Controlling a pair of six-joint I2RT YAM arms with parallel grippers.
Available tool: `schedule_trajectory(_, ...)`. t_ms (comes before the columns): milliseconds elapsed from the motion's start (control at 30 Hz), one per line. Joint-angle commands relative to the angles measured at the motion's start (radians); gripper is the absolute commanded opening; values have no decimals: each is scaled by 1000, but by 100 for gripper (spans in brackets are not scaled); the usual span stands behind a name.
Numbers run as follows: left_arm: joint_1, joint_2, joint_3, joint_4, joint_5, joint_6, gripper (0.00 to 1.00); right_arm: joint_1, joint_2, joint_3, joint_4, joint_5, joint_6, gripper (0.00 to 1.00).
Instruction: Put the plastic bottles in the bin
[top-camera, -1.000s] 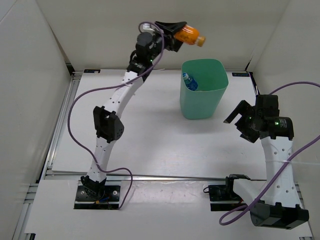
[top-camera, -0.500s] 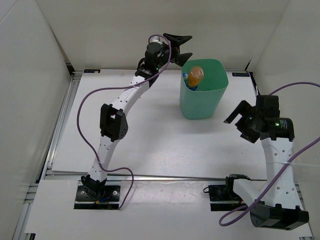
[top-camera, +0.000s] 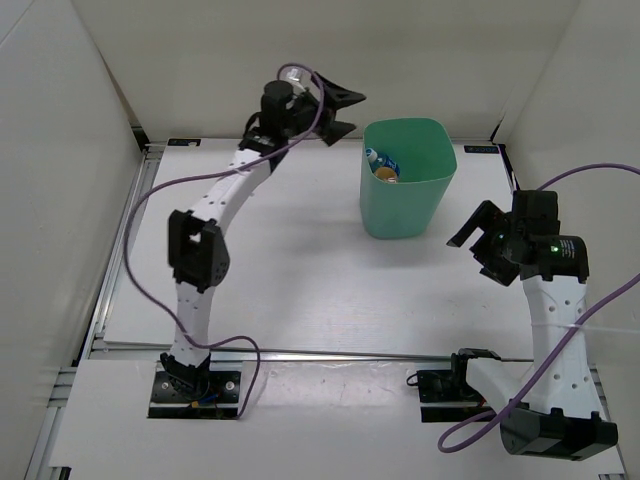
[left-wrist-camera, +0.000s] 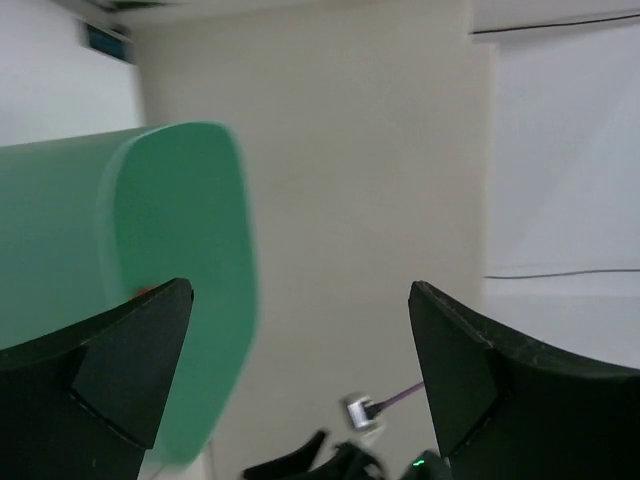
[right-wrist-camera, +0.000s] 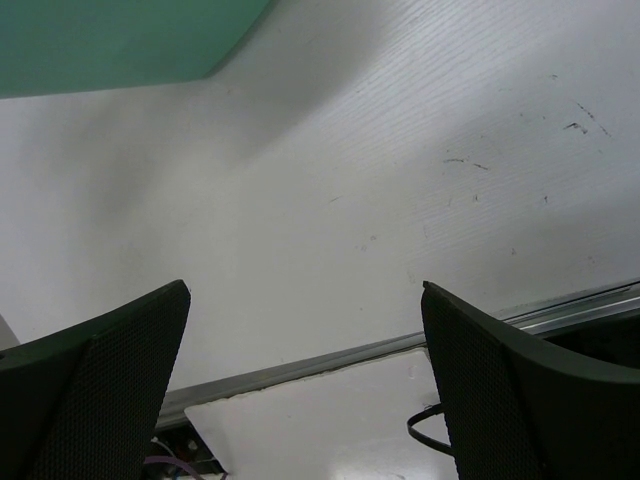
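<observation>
1. Two bottles show inside the bin (top-camera: 400, 215) from the top view: the blue-labelled bottle lies against its left inner wall, and the squat orange bottle lies just in front of it, touching or nearly so.
2. No red-capped or black-capped bottle shows on the table (top-camera: 300, 270) around the bin. Whether they lie deeper inside it, the pictures cannot tell.
3. Up in the air just left of the bin's rear rim, the left gripper (top-camera: 357, 111) has its jaws spread wide and holds nothing. Its wrist view shows the bin's green wall (left-wrist-camera: 150, 230) past the left finger, and the pale enclosure walls.
4. To the right of the bin and nearer the arm bases, the right gripper (top-camera: 468, 228) hovers well above the table with its jaws wide too and nothing between them. Its wrist view shows bare table and a corner of the bin (right-wrist-camera: 100, 40).
5. Judged by their look, the bottles are light, thin-walled and smooth. They would probably roll when lying down and dent under a hard squeeze.
6. A sound hold would likely be across the middle of the body, where the sides run straight, with only gentle closing. The cap end is narrower and likelier to slip.
7. Being tall, tapered and probably light, the bin could shift or tip if a finger knocks its rim, so releases are safest from above its opening.
8. From what shows, the task looks at or near its end.
</observation>
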Motion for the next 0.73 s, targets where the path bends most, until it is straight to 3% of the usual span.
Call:
schedule_trajectory(0, 43, -401, -205, -221, 9, 436, 100, -4, -10, 41, 8, -42, -32, 100)
schedule_trajectory(33, 26, -479, -291, -258, -119, 597, 100, -4, 12, 61, 8, -56, -47, 100)
schedule_trajectory(67, -10, -639, -387, -285, -208, 655, 100, -4, 22, 70, 8, -67, -59, 100)
schedule_trajectory(100, -23, -720, -603, -294, -291, 697, 100, -4, 23, 70, 8, -79, -59, 100)
schedule_trajectory(133, -35, -798, -706, -294, -371, 755, 100, -4, 36, 80, 8, -79, -59, 100)
schedule_trajectory(167, -46, -941, -802, -294, -522, 775, 100, -4, 36, 80, 8, -79, -59, 100)
schedule_trajectory(233, -57, -1071, -1045, -305, -656, 847, 100, -4, 36, 80, 20, -79, -59, 100)
schedule_trajectory(267, -66, -1184, -1118, -320, -769, 869, 100, -4, 36, 80, 20, -59, -59, 100)
schedule_trajectory(333, -66, -1289, -1286, -331, -868, 904, 100, -4, 36, 71, 20, -50, -59, 100)
schedule_trajectory(467, -66, -1493, -1422, -354, -1149, 981, 100, -4, 36, 44, 32, -41, -41, 100)
schedule_trajectory(600, -52, -1576, -1563, -354, -1614, 996, 100, -4, 59, 44, 32, -68, -41, 100)
schedule_trajectory(700, -14, -1599, -1643, -366, -1850, 860, 100, -4, 84, 67, 19, -68, -41, 100)
